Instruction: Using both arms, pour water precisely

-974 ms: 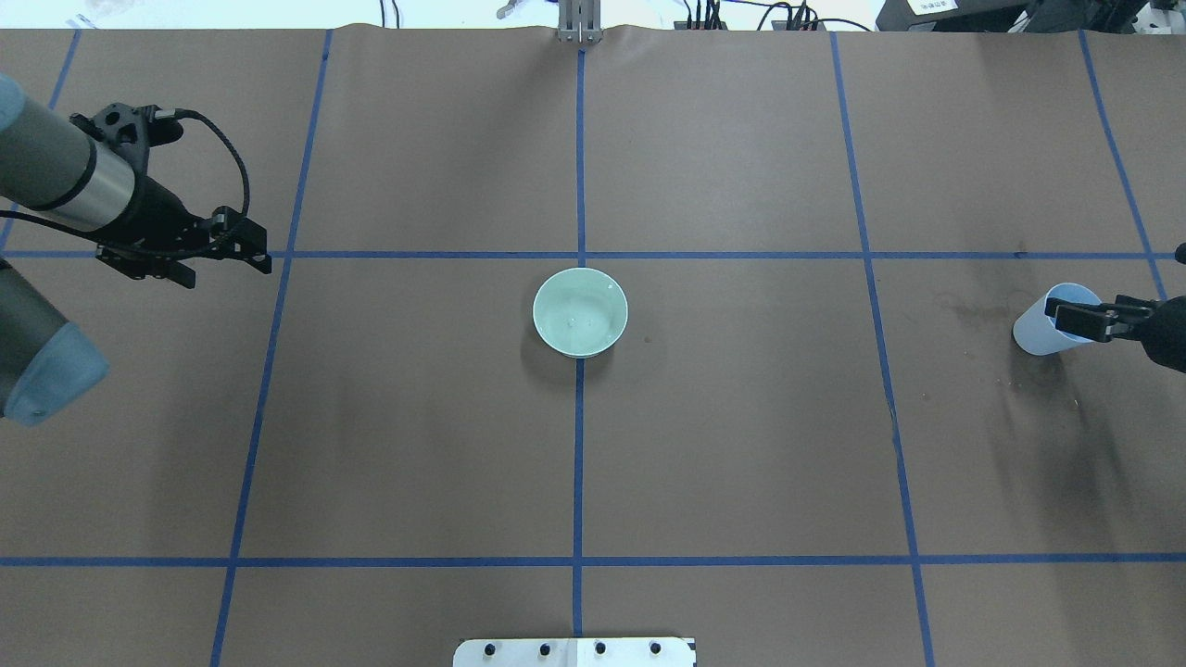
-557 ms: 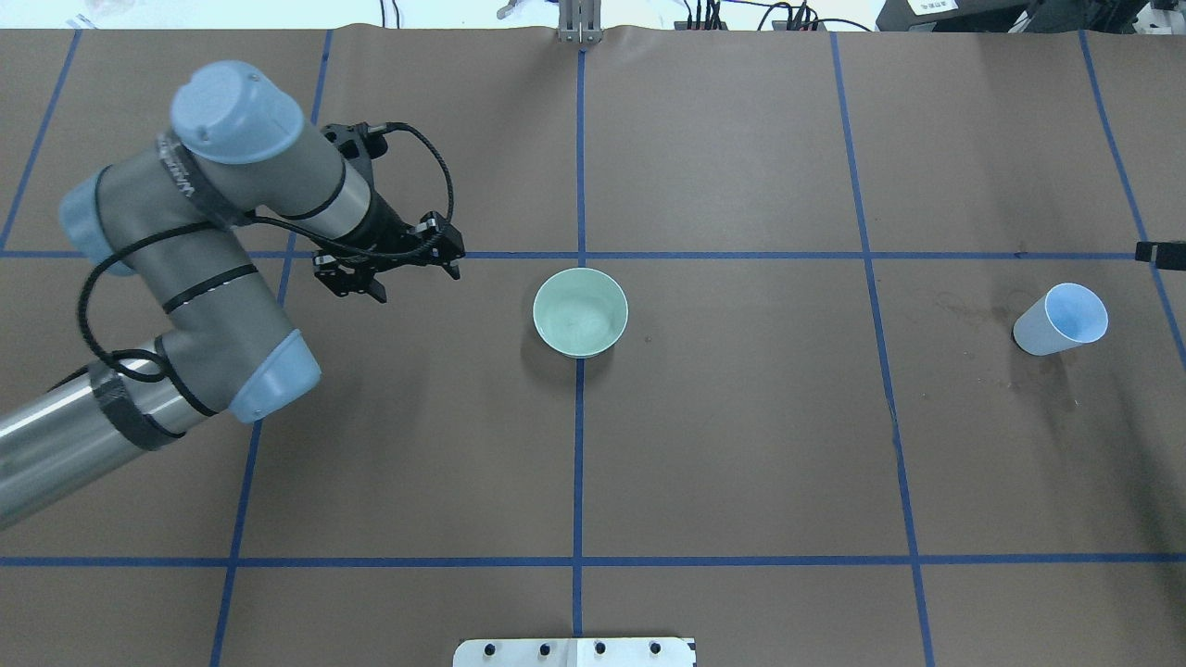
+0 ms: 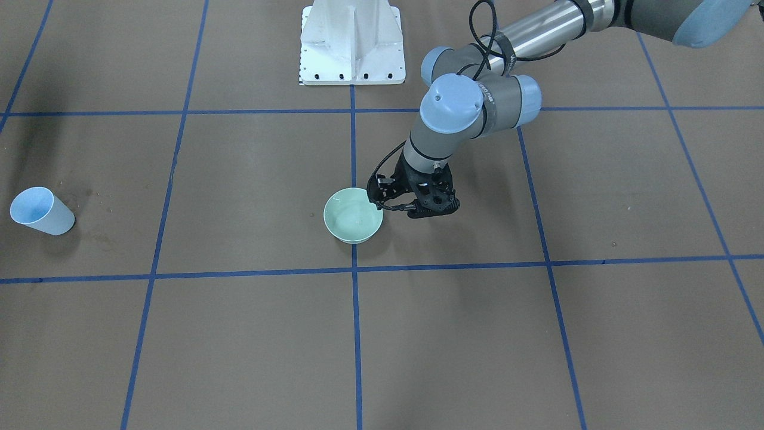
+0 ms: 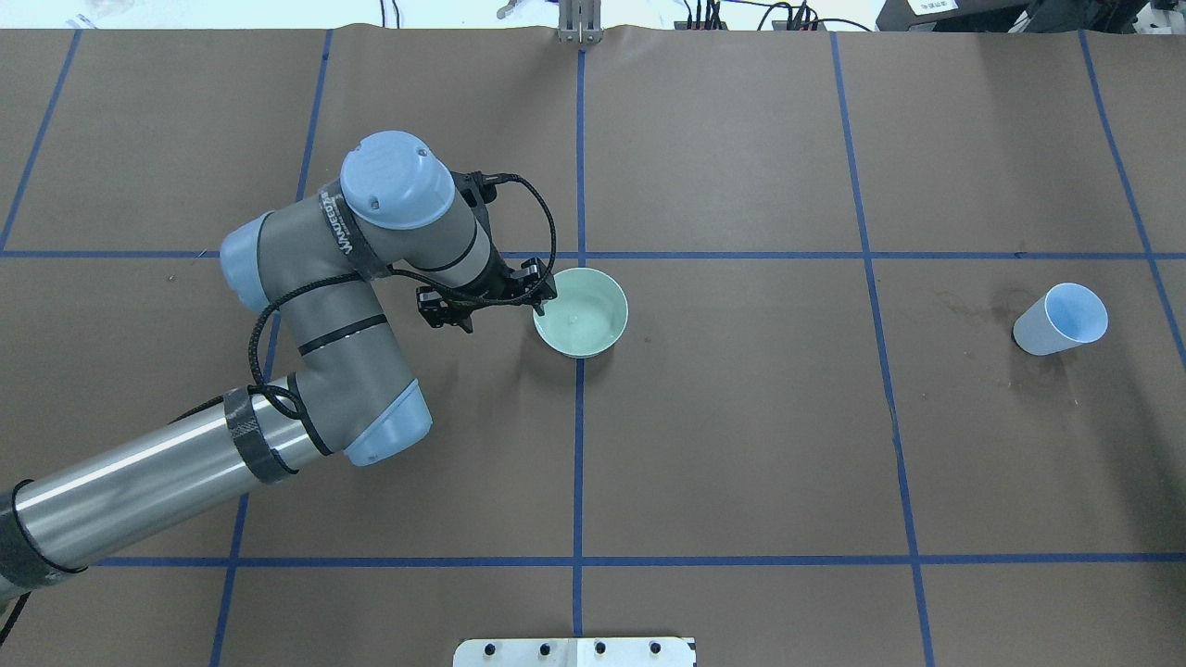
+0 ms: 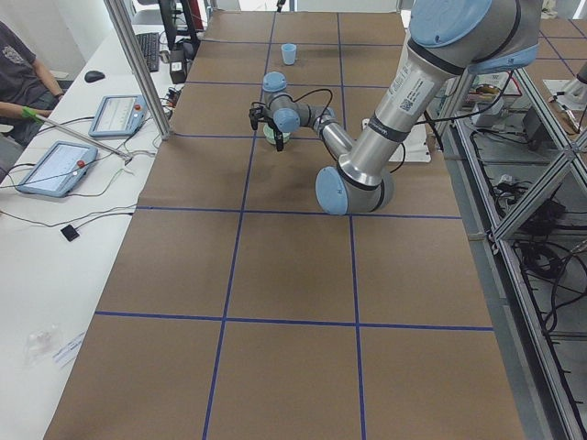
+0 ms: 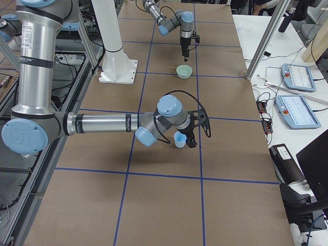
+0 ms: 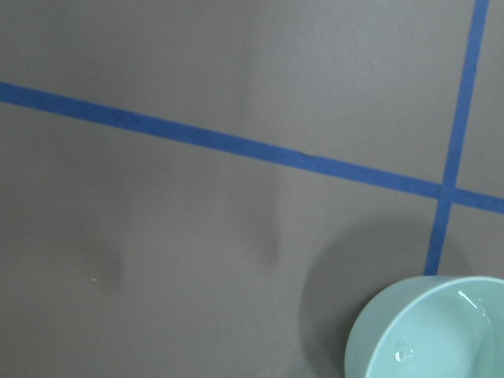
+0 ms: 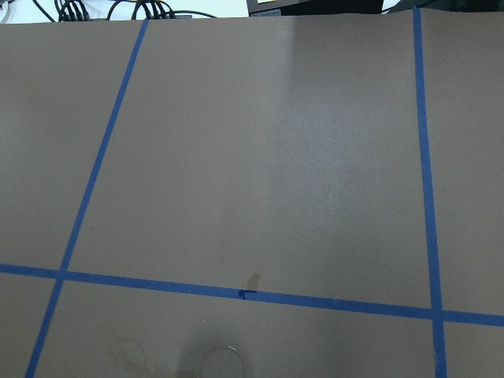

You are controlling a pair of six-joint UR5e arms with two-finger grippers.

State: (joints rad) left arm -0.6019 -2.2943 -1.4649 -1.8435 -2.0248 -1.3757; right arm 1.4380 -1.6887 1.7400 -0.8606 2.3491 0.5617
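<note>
A pale green bowl stands at the table's centre, with glints of water on its bottom. It also shows in the front view and at the lower right of the left wrist view. My left gripper hangs open and empty just beside the bowl, one finger at its rim; in the front view the left gripper is at the bowl's right. A light blue cup stands alone at the far right. My right gripper is out of the overhead view; it shows only in the exterior right view, wide open.
The brown table cover carries a grid of blue tape lines. The white pedestal is bolted at the robot's side. Dark stains lie next to the cup. A metal post stands at the far edge.
My left arm swung in from the far left to the bowl's rim. My right gripper let go of the blue cup and withdrew out of the overhead view.
</note>
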